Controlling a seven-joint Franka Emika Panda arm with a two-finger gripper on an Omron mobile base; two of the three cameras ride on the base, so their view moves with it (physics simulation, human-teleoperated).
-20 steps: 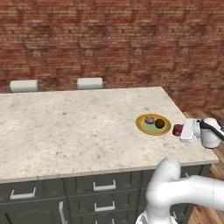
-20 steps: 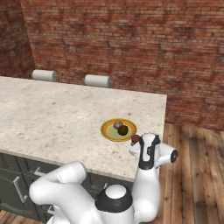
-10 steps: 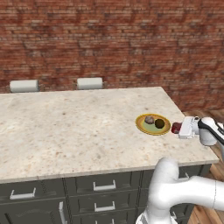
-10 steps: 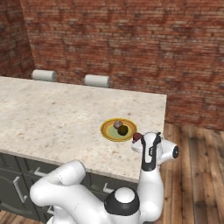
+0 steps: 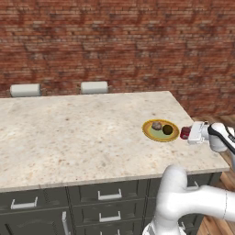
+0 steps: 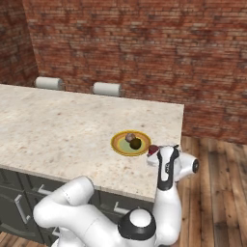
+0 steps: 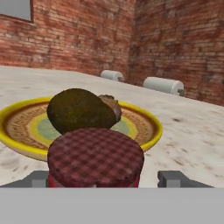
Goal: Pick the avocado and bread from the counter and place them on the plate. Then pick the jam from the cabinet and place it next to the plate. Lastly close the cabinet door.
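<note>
claw [image 7: 104,178] has let go, fingers spread | jam [image 7: 95,158] between them, beside plate [image 7: 144,127]

no writing, label, brand, number or sign can be read anywhere here. the jam [image 7: 95,158] shows a red and dark checked lid with no lettering on it, and the plate [image 7: 17,131] bears a brown ornamental band around its rim that is pattern, not script. the counter [image 5: 82,133] and the brick wall [image 5: 114,41] behind it carry no marks.
</note>
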